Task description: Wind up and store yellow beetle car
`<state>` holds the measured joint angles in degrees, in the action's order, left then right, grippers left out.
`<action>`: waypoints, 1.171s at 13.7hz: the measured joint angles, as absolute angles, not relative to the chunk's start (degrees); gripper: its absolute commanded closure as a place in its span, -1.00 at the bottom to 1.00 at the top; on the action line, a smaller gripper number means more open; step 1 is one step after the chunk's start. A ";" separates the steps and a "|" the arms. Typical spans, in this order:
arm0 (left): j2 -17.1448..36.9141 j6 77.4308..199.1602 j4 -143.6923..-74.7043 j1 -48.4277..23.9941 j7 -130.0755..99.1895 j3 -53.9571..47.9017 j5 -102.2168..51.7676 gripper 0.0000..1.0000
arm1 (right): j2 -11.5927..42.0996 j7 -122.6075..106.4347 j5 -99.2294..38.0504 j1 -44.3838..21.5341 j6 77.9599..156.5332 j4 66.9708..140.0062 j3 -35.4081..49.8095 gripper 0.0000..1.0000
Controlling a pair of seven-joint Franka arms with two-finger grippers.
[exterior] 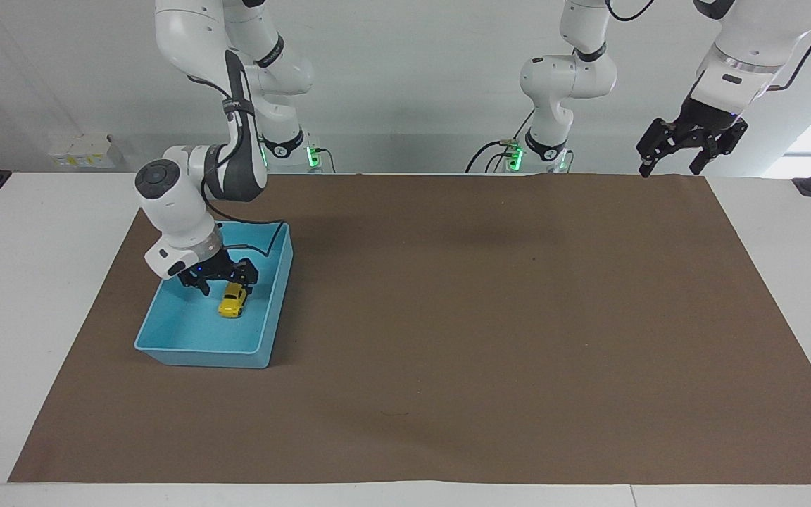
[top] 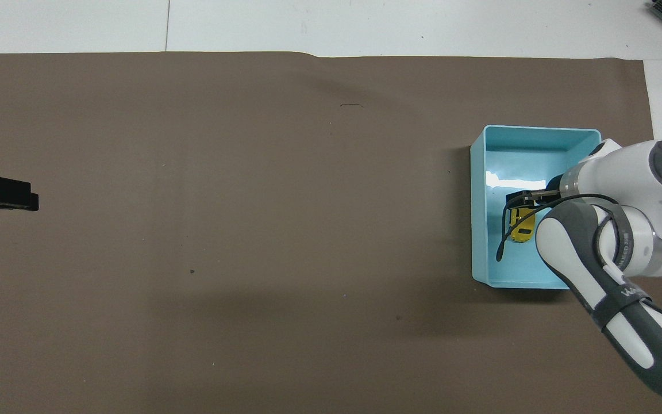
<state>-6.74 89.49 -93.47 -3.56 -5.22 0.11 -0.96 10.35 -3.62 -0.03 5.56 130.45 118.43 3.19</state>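
Step in hand: letting go of the car (exterior: pixel 232 301) inside the bin (exterior: pixel 269 298); judged as the last part of storing.
Car: lying on the floor of the bin, near the middle, on its wheels as far as can be told, apart from all four walls.
Right gripper (exterior: pixel 217 279): inside the bin, just above the car's end farther from the robots; fingers spread apart, holding nothing; whether a fingertip touches the car, cannot tell.
Left gripper (exterior: pixel 689 149): waiting high over the brown mat (exterior: pixel 490 317) at the left arm's end, well apart from the bin; fingers spread apart, holding nothing.
How to do well: keep the fingers wide and lift straight up out of the bin, without sliding sideways, so as not to push or drag the car.
Risk, as a judgement: a wound-up toy can roll when freed; the bin walls should stop it, so no need to press it down again.
Cable: black wire (top: pixel 502 241) from the right wrist hanging down into the bin beside the car; better to watch that it does not hook the car or the rim when rising.
Edges: bin wall toward the mat's middle close to the gripper; wall nearer to the robots close under the wrist; little room sideways.
Open room: above the bin free; wide bare mat beside the bin toward the left arm's end, good for moving away after the lift.
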 measured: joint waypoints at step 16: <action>-6.74 89.49 -93.47 -3.56 -5.22 0.11 -0.96 -1.00 | 2.81 1.28 1.79 2.46 98.26 98.24 3.68 -1.00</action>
<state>-6.74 89.49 -93.47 -3.56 -5.22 0.11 -0.96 2.81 1.28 1.79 2.46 98.26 98.24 3.68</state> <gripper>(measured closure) 0.000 0.000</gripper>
